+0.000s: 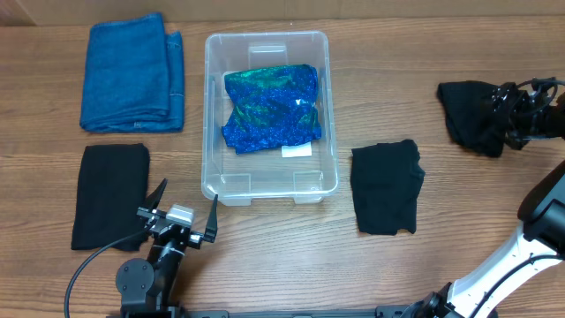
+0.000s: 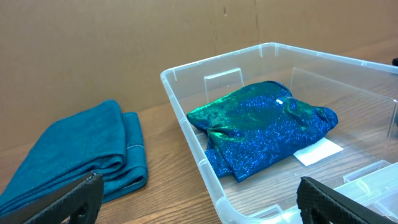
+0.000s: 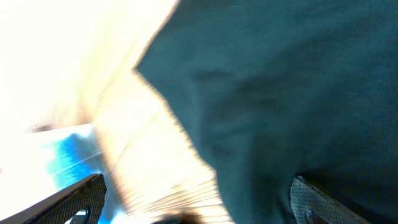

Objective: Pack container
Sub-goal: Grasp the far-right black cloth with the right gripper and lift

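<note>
- The container (image 1: 210,132) stands on the counter (image 1: 291,256) in the upper middle of the overhead view, with its open side up so that cloths can be dropped in from above.
- A shiny blue-green cloth (image 1: 272,108) lies already inside, loosely folded, and it covers most of the bottom. Below it a corner of the white label (image 1: 296,151) is showing.
- The left claw (image 1: 187,201) waits at the lower left, just in front of the container's near corner. It is released, with the fingers spread wide and nothing between them. I judge that it is resting there so that the other arm has room.
- The right claw (image 1: 510,110) is at the far right edge, against a crumpled black cloth (image 1: 470,115). In the wrist view the fingers (image 3: 74,199) stand wide apart at the lower corners and the dark cloth fills only the right part of the space between them, so the claw looks released and not clamped. This picture is blurred, so I am not fully sure.
- This cloth is well apart from the container, so it has a long way to travel to the left.
- A flat black cloth (image 1: 386,187) lies between them, just beside the container's right wall. A hanging cloth could brush it or drag it.
- Another black cloth (image 1: 110,194) lies at the lower left, near the left claw. A folded blue towel (image 1: 132,75) lies at the upper left, beside the container.
- Three or four cloths are outside, so the packing seems to be at an early stage.
</note>
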Robot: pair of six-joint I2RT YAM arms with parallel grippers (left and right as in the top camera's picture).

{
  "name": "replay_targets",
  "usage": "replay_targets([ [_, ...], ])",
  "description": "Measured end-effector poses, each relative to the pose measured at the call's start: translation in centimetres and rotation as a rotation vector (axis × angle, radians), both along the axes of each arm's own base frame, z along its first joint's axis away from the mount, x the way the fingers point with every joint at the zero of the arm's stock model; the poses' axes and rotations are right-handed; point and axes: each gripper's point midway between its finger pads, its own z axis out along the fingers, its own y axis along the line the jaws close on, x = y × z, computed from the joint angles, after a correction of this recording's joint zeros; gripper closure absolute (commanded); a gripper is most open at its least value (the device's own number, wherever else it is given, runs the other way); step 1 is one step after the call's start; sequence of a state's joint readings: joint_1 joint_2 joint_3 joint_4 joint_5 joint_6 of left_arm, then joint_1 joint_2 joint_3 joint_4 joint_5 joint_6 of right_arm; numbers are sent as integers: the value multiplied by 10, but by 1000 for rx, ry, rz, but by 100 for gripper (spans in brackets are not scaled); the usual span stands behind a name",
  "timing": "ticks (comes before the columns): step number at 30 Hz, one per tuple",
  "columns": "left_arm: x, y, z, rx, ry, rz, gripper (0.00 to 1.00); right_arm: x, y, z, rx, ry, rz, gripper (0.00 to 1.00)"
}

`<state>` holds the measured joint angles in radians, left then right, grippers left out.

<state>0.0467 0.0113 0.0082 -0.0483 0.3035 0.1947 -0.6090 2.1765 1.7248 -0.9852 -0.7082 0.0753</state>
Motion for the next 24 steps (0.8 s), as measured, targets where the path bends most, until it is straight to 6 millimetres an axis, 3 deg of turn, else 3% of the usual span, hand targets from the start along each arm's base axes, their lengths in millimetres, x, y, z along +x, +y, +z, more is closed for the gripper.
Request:
replay_targets([
  [4,0,0,0,0,0,0,0,7,12,15,94,-64,17,1],
  [7,0,0,0,0,0,0,0,10,-8,19,-31,-31,-6,0],
  [8,0,0,0,0,0,0,0,12,-36,17,-195,12,-42,0],
  [9,0,0,0,0,0,0,0,9,-48,13,-271,35,-42,0],
  [13,0,0,0,0,0,0,0,-2,-70,1,-455,82,35,0],
  [16,0,0,0,0,0,0,0,-4,-77,-14,-490,115,56,0],
  [19,0,0,0,0,0,0,0,-5,-76,-53,-457,162,88,0],
  [24,0,0,0,0,0,0,0,4,-69,-54,-419,103,107,0],
])
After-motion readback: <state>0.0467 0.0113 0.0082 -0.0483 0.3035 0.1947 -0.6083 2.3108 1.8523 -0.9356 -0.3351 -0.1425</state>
